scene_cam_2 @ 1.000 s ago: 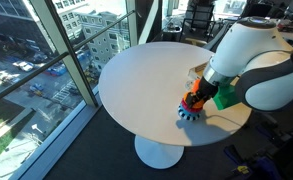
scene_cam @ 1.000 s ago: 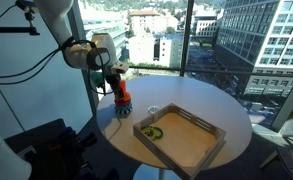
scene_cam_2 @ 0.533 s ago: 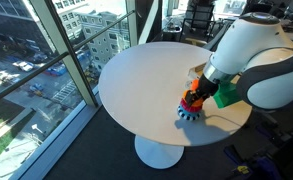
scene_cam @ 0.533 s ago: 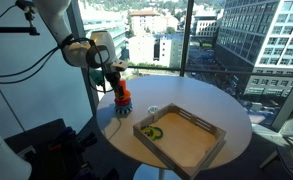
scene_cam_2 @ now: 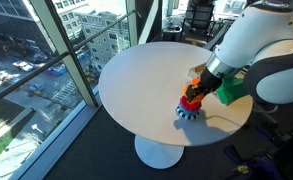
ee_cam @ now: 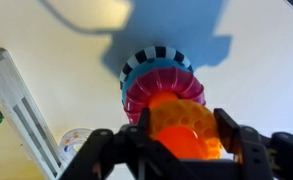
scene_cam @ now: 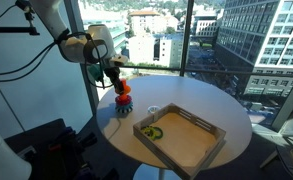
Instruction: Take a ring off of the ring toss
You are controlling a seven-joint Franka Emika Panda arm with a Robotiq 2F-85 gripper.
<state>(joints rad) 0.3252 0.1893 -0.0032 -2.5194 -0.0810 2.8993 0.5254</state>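
Observation:
The ring toss (scene_cam: 123, 102) stands near the edge of the round white table, with pink and light blue rings stacked on its dark base. It shows in both exterior views (scene_cam_2: 190, 109) and below the jaws in the wrist view (ee_cam: 158, 72). My gripper (scene_cam: 116, 84) is right above it, also seen in an exterior view (scene_cam_2: 198, 90). In the wrist view the gripper (ee_cam: 182, 140) is shut on the chunky orange ring (ee_cam: 186, 122), which it holds above the stack, around the top of the orange-red peg.
A shallow wooden tray (scene_cam: 162, 150) lies beside the toy on the table (scene_cam: 218, 100), with a yellow-green ring (scene_cam: 154, 130) in its corner. The tray's edge shows in the wrist view (ee_cam: 18, 100). Tall windows stand close behind the table.
The gripper has risen a little above the ring toss with the orange ring in its jaws. The toy's base has not moved.

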